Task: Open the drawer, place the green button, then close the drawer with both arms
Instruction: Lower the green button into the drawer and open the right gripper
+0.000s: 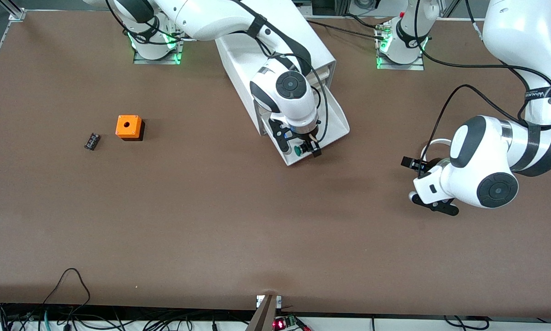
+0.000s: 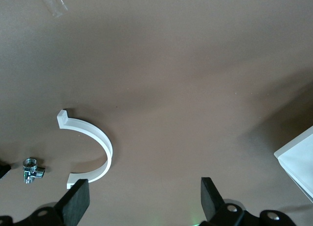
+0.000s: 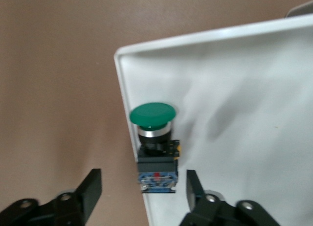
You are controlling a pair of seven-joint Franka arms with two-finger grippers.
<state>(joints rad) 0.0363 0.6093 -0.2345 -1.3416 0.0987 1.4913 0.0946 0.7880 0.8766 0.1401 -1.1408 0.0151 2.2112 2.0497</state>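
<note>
A: Which step is this?
B: The placing. The right gripper [image 3: 139, 192] is released over the open drawer [image 1: 335, 119]; the button [image 3: 155, 138] lies between its fingers, in the drawer's corner.
A: And next?
B: I think it must lift away. The left gripper [image 2: 142, 199], spread wide, waits over the table [image 1: 211, 220].

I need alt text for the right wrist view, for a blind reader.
The green-capped button lies in the open white drawer, against its rim at a corner. The right hand hovers over it, fingers open and apart from it. Brown table beside the drawer.
</note>
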